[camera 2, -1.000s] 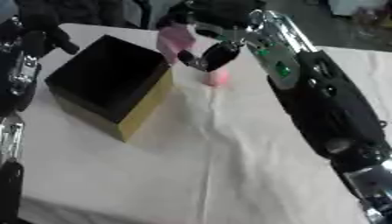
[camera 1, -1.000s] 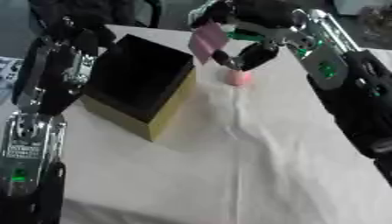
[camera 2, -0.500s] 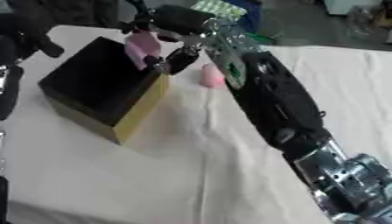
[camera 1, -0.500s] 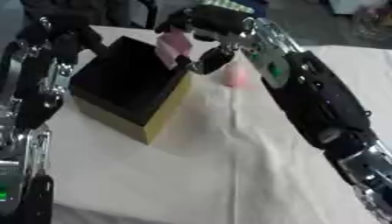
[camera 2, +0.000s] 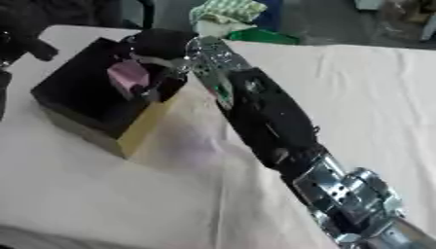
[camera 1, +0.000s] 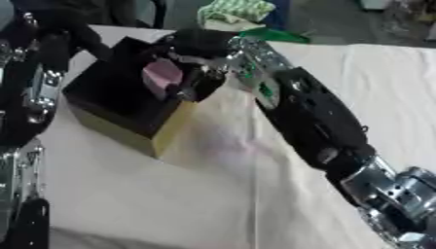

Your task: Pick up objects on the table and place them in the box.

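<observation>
A black box [camera 1: 109, 108] with a yellow outer wall [camera 1: 174, 130] stands at the table's left. My right arm reaches across from the lower right, and my right hand [camera 1: 203, 54] hangs over the box's opening. Its fingers are curled round a chunky pink block [camera 1: 162, 76], which sits tilted just inside the box's near right corner. My left arm runs up the left edge, and my left hand [camera 1: 53, 35] shows dark and blurred by the box's far left corner.
A white cloth [camera 1: 170, 194] covers the table, bare in front and to the right. At the far edge lie a green-and-white checked cloth [camera 1: 237, 9] and a green flat thing [camera 1: 274, 34].
My right hand has carried the pink object leftward, from beside the box to over its opening. The camera has also shifted, and the small pink thing on the cloth no longer shows.
</observation>
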